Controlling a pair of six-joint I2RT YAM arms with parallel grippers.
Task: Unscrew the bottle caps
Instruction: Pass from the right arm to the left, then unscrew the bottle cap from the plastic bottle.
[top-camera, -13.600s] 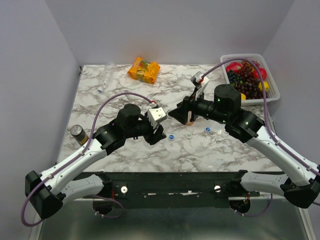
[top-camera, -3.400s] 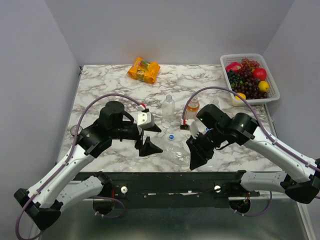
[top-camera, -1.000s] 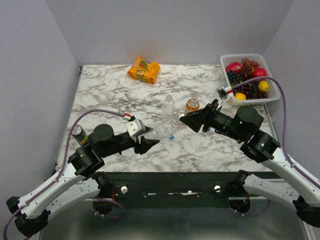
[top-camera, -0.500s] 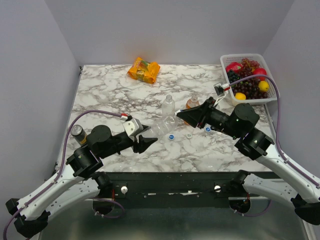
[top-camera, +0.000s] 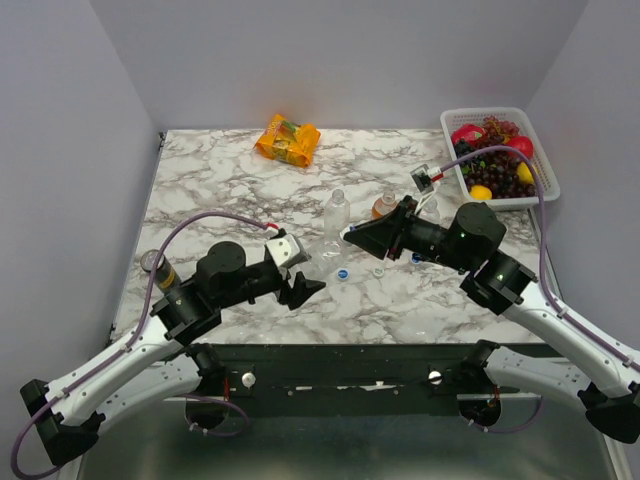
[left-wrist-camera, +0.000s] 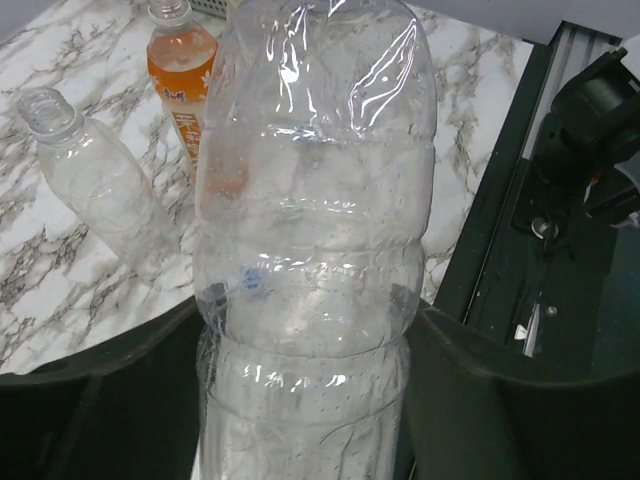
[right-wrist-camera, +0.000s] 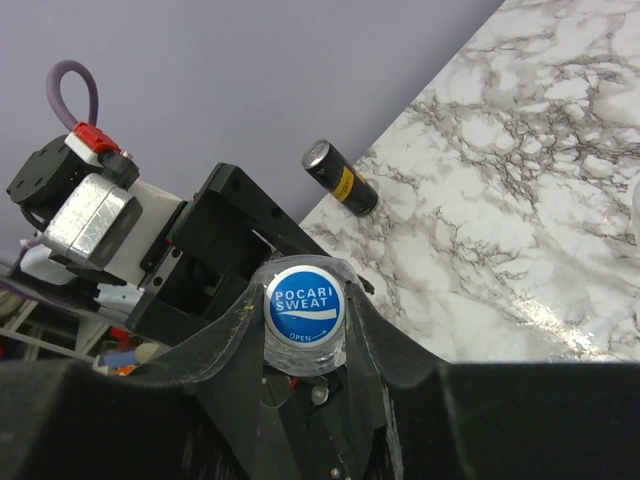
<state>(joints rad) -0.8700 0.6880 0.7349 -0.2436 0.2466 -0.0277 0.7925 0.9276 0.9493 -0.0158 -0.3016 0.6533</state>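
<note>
Marble table (top-camera: 230, 190), mid-task: the two arms hold a clear bottle (left-wrist-camera: 310, 230) off the surface between them, over the near middle of the table. The right gripper (top-camera: 352, 236) pinches the bottle's blue cap (right-wrist-camera: 306, 308), a finger pressed to each side. The left gripper (top-camera: 303, 287) flanks the body, its fingers close against the crumpled wall; whether they clamp it or merely cradle it cannot be told. Three loose caps (top-camera: 343, 273) lie on the table below. An orange bottle (top-camera: 383, 207) and an open clear bottle (top-camera: 337, 213) stand uncapped behind. This looks like the last cap to come off. The next move appears to call for a firm left hold on the body while the right wrist rolls to turn the cap, without the thin wall buckling or slipping.
</note>
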